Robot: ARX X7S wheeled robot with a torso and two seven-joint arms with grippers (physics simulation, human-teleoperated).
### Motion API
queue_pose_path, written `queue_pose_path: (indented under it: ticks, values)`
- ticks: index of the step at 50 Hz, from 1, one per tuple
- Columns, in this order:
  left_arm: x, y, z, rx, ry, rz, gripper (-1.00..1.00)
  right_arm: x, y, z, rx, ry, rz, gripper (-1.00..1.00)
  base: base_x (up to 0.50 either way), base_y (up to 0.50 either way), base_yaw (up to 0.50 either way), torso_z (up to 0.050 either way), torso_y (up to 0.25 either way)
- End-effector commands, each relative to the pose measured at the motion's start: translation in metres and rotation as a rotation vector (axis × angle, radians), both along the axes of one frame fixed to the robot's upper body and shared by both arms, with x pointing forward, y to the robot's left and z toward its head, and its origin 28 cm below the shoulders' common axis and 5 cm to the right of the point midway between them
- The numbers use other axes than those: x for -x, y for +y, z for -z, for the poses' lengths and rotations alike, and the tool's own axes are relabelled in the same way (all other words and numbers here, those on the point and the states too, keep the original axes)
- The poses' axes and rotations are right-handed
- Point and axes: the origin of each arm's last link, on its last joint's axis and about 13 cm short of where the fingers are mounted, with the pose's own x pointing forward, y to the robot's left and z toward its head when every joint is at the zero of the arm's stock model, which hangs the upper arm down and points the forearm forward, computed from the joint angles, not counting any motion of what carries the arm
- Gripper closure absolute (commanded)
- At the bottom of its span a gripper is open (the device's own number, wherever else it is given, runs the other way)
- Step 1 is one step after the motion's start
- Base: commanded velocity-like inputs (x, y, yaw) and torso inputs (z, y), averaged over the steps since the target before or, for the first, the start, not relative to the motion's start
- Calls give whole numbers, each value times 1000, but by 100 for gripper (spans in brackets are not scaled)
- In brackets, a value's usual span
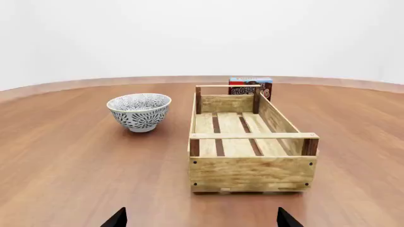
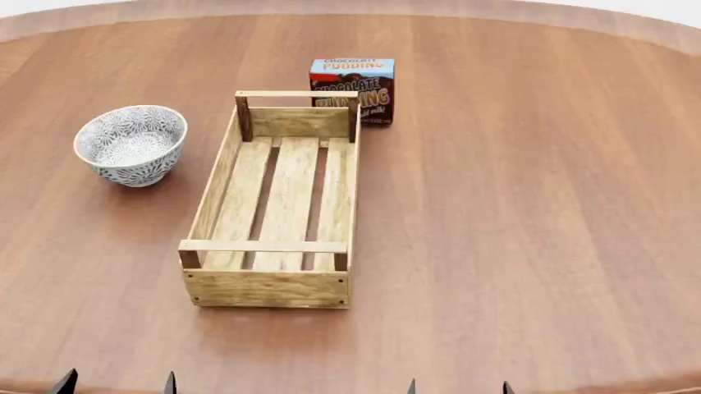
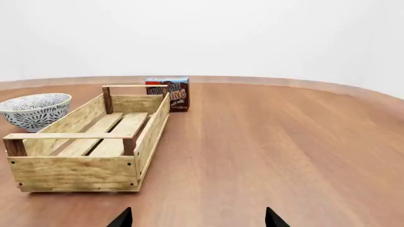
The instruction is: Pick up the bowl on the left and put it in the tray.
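Dark fingertips of the left gripper (image 2: 117, 383) and the right gripper (image 2: 458, 387) showed only as small points at the near table edge in the head view. In each wrist view the two tips stood wide apart with nothing between them, so both grippers were spread and empty, well short of every object.

The bowl (image 2: 130, 144) stood upright on the table (image 2: 526, 205), on the robot's left, just beside the far half of the tray (image 2: 276, 205) but apart from it. Its patterned rim faced up and nothing lay in it. Because it sat on the left arm's side with bare wood around it, the left gripper appeared the natural one to reach it; a grasp on the rim seemed likely, since the deep round wall would not fit easily between the fingers.

The tray lay lengthwise away from the robot, its slatted floor bare. Its width looked only about equal to the bowl's, so the placement would probably need the bowl centred between the low sides.

Behind the tray's far end, near its right corner post, stood the chocolate pudding box (image 2: 352, 89), upright and very close to the post; contact could not be told. It lay clear of the likely path from bowl to tray.
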Motion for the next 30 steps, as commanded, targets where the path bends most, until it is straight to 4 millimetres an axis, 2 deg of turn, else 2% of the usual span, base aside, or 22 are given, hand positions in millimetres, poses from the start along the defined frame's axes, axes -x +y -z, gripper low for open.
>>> queue_pose_path:
  ticks: [1, 7, 19, 27, 30]
  values:
    - [-1, 0, 2, -6, 0, 0, -100, 0, 0, 1, 0, 0, 0, -100, 0, 0, 0, 0, 0]
    - [3, 0, -3, -25, -46, 15, -100, -3, 2, 4, -11, 36, 3, -100, 0, 0, 0, 0, 0]
    - [9, -1, -8, -12, -37, 15, -100, 3, -1, 1, -65, -13, -33, -100, 0, 0, 0, 0, 0]
    - [8, -3, -5, -7, -34, 41, -100, 3, -1, 3, -55, -19, -25, -100, 0, 473, 0, 0, 0]
    - [9, -3, -5, -11, -38, 43, -100, 8, 0, 0, -48, -80, -41, -100, 107, 500, 0, 0, 0]
